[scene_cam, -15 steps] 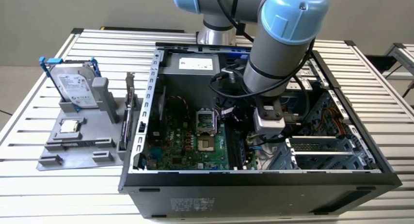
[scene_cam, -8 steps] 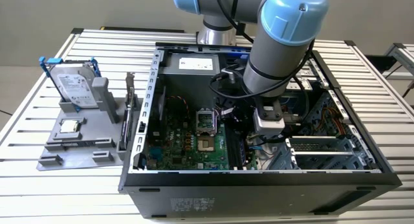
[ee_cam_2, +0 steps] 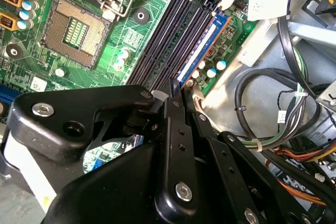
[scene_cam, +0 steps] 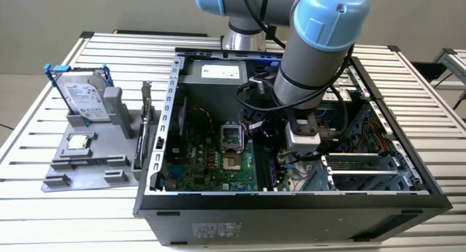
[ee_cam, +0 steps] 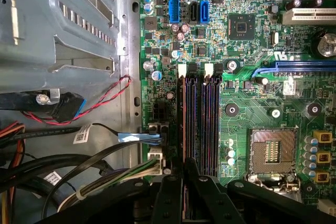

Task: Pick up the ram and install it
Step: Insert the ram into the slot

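So the ram (ee_cam_2: 207,43) is a thin bluish strip standing on edge along the memory slot (ee_cam: 188,124) closest to the motherboard's (scene_cam: 211,165) edge. One end of it runs right up between the tips of the gripper (ee_cam_2: 182,88), and the jaws look clenched tight on that end with barely a gap. In the first wrist view the gripper (ee_cam: 185,167) sits right over that same slot, with the empty processor socket (ee_cam: 272,150) a bit off to the side.

The arm (scene_cam: 313,61) comes in from the far side and drops nearly straight down into the open PC case (scene_cam: 291,208), with the wrist pointing down at the board. Loose cables (ee_cam_2: 273,103) lie just beside the jaws.

The case lies on a slatted metal counter (scene_cam: 87,61). On the exterior view's left, well apart from the jaws, there's a grey holder (scene_cam: 87,159) with a hard drive (scene_cam: 84,99) in a blue frame propped up and a small square processor chip (scene_cam: 78,143) lying flat
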